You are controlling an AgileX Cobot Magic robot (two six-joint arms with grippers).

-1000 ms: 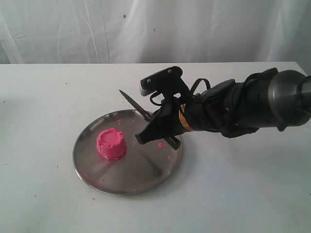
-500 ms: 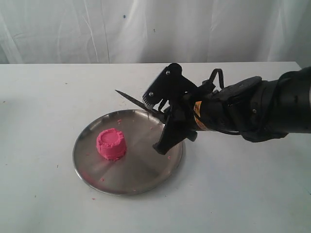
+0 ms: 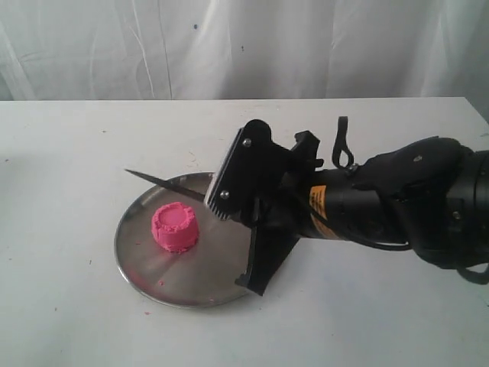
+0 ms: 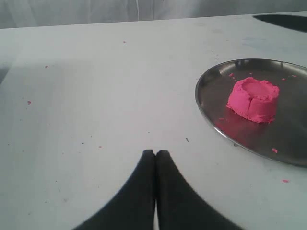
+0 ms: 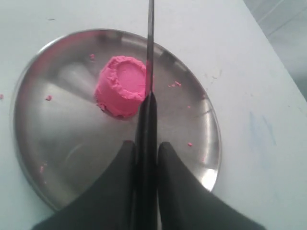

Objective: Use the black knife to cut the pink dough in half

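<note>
Presently: right gripper (image 5: 146,153) clamped on the black knife (image 5: 150,52), blade running toward twelve o'clock above the pink dough (image 5: 121,86), slightly off-centre; left gripper (image 4: 155,155) closed, empty.

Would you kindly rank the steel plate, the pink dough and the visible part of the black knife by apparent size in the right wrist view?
Largest to smallest, as they look:
1. steel plate
2. black knife — long but thin, and nearer the camera than the dough, so its place against the dough is unsure
3. pink dough
</note>
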